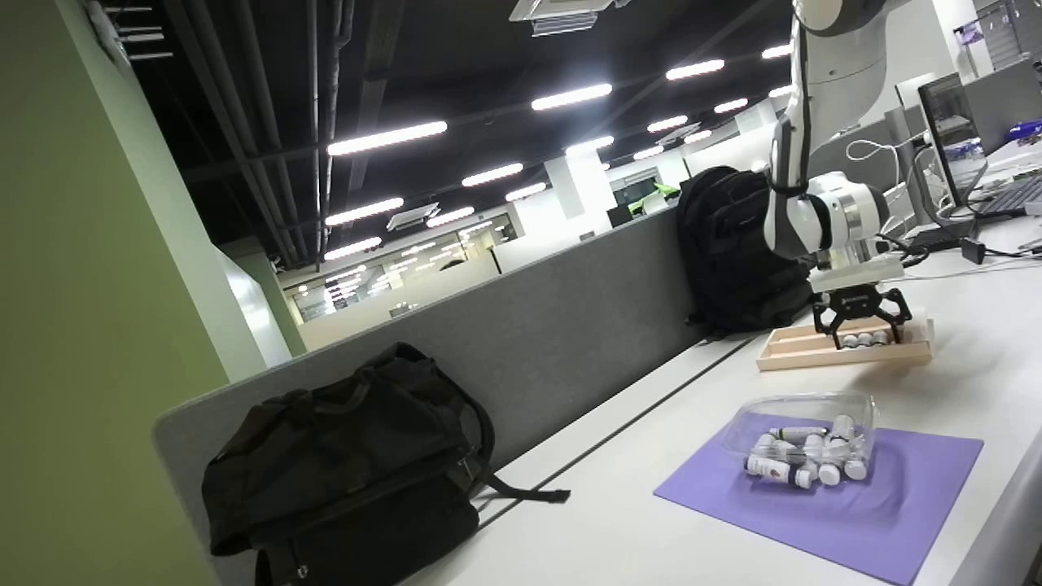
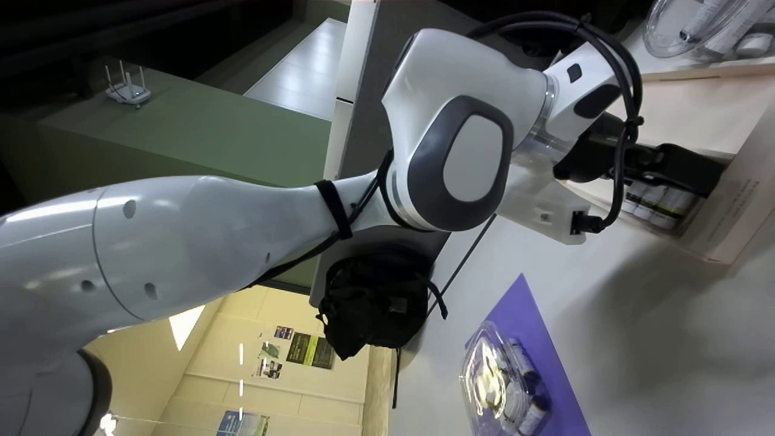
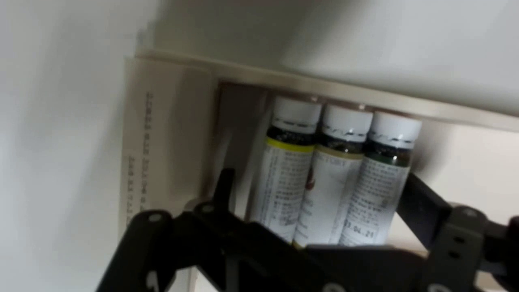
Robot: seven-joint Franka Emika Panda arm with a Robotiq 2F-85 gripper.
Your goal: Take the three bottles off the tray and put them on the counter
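Three small white-labelled bottles (image 3: 330, 190) with white caps lie side by side in the light-wood tray (image 3: 352, 94), close to its long wall. The bottles show small in an exterior view (image 1: 864, 338) and partly behind the arm in an exterior view (image 2: 657, 203). The tray stands on the off-white counter (image 1: 619, 480). My gripper (image 3: 320, 198) is open, pointing down into the tray, with one finger on each side of the bottle row. The right finger is close against the right bottle; contact is unclear. A gap shows at the left finger. The bottles' lower ends are hidden by the gripper.
A purple mat (image 1: 920, 488) bears a clear plastic box (image 1: 863, 407) with several white bottles. Black backpacks stand by the grey divider (image 1: 570, 325), one (image 1: 733, 252) near the tray. A monitor (image 1: 952, 130) and cables lie beyond. Another clear container (image 2: 672, 30) is beside the tray.
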